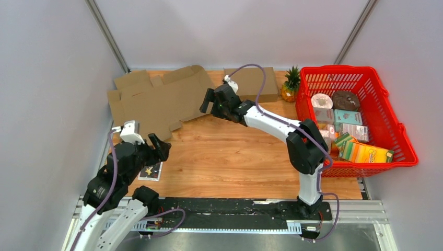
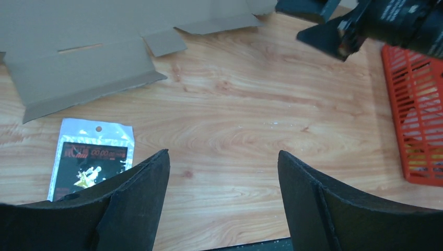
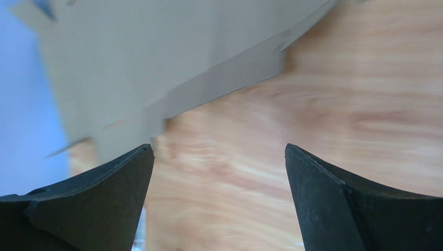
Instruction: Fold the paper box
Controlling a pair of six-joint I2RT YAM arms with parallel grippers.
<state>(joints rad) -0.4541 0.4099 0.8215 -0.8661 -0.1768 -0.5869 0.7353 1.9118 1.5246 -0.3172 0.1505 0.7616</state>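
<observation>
Box [image 1: 156,102] flat nr R claw [image 1: 206,102]

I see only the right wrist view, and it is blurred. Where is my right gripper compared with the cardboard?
Observer: In the top view the right gripper is open at the right edge of the flat cardboard sheet. I cannot tell whether it touches.
Operator: And where is the left gripper?
Observer: The left gripper is open and empty, just in front of the sheet's near edge. A small packet lies beside it.
Operator: Is anything else close to my arm?
Observer: A red basket stands to the right of the right arm.
</observation>
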